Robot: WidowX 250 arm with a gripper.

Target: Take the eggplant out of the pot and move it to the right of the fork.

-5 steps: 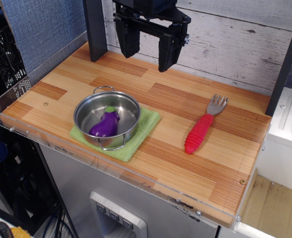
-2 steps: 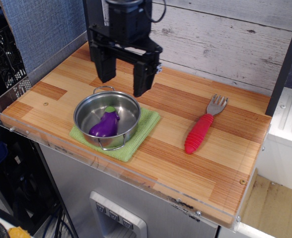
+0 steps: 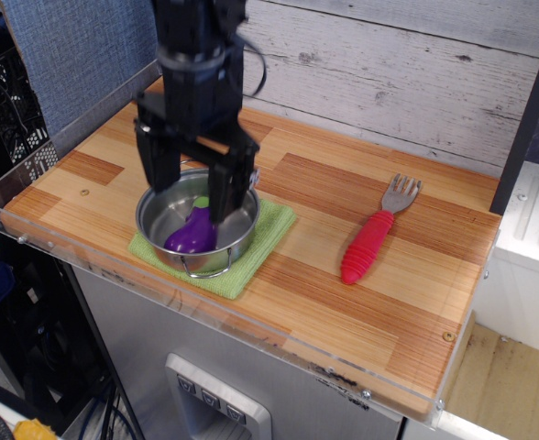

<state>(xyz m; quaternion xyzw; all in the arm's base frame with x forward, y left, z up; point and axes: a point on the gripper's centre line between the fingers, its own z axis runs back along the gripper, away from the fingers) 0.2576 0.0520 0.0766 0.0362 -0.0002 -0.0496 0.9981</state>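
We see the black end effector (image 3: 189, 194) reaching down, fingers spread wide over one shiny steel pot (image 3: 156, 217) holding one glossy purple eggplant (image 3: 191, 235) (ungrasped); one red-handled fork (image 3: 374, 235) lies well right on the wooden surface (image 3: 288, 275).

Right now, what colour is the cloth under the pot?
Light green; the cloth shows past the pot in the observation.image view.

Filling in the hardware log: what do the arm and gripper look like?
All black. The gripper has a boxy body with a wide crossbar and two thick, blocky fingers. A thin black cable loops beside the arm. No markings or labels are readable.
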